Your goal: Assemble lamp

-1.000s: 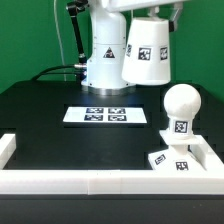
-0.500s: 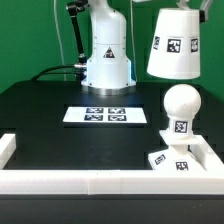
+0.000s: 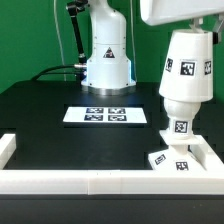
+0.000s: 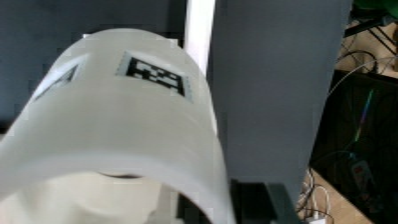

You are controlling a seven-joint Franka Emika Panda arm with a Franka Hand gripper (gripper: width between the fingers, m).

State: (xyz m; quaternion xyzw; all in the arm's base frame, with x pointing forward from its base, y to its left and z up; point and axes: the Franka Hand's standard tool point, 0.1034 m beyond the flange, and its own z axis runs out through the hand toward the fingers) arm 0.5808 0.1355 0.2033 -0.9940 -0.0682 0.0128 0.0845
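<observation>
The white tapered shade [image 3: 188,65] hangs upright at the exterior view's right, held from above by my gripper [image 3: 188,28], which is shut on it. The shade's lower end covers only the top of the round bulb, so the bulb's lower part and tagged stem [image 3: 178,127] show below it. The stem stands on the flat square base [image 3: 172,161] in the front right corner. In the wrist view the shade [image 4: 134,130] fills much of the picture's left half, with one tag facing the camera and a grey finger [image 4: 267,90] beside it.
The marker board [image 3: 98,115] lies flat on the black table at mid-left. A white wall [image 3: 90,183] runs along the front edge, with a short raised piece [image 3: 8,147] at the left. The arm's white pedestal [image 3: 106,55] stands at the back.
The gripper carried the shade from the upper middle toward the exterior view's right, then lowered it over the bulb. The bulb's round head, visible before, is now partly covered.
</observation>
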